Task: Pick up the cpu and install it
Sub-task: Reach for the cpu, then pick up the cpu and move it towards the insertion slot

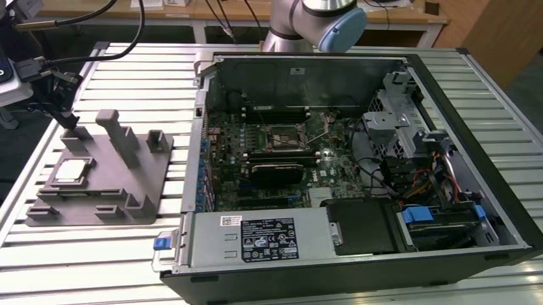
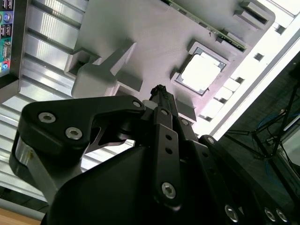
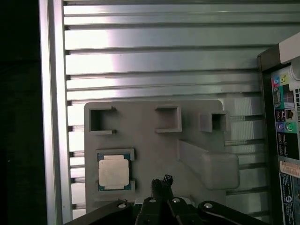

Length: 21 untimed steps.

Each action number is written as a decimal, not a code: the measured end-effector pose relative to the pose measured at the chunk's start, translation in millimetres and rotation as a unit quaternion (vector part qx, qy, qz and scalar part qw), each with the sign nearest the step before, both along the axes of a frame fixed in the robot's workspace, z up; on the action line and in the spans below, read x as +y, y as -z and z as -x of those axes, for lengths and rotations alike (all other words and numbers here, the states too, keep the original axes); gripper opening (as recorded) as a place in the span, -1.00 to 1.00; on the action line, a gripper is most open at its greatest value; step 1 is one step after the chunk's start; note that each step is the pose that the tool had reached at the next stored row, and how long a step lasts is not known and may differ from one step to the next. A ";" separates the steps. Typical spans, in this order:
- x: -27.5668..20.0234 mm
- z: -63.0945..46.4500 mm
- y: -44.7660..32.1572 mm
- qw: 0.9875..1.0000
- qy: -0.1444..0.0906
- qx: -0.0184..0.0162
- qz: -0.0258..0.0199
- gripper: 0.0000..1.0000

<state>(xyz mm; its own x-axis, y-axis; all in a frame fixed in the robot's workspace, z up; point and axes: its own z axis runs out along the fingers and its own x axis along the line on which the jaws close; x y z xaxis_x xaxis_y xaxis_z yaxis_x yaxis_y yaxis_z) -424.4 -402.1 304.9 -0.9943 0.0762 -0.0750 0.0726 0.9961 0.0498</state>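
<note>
**Early stage of the pick-up.** The gripper (image 2: 159,90) is positioned above the grey fixture (image 3: 150,136), its fingers drawn together with nothing between them. The fixture is laid on a slatted table (image 1: 85,260). The cpu (image 3: 113,171) is seated pale side up in a shallow recess of the fixture, below the fingertips and a little to one side, near them but untouched. An upright post (image 1: 111,121) is found near the gripper. The socket (image 1: 284,136) is set inside the open case (image 1: 441,254), well apart from the gripper, toward the exterior view's right. No step is judged complete: the cpu is yet to be lifted, carried and installed.
</note>
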 end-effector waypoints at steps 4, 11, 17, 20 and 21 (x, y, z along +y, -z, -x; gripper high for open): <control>0.1 0.2 0.4 1.000 0.000 0.000 0.000 -0.79; 0.1 0.7 0.7 1.000 0.000 0.000 0.000 -0.79; 0.1 3.9 2.6 1.000 0.000 0.000 0.000 -0.79; 0.1 6.3 4.5 1.000 0.000 0.000 -0.001 -0.79; 0.0 7.3 5.4 1.000 0.000 0.000 -0.001 -0.79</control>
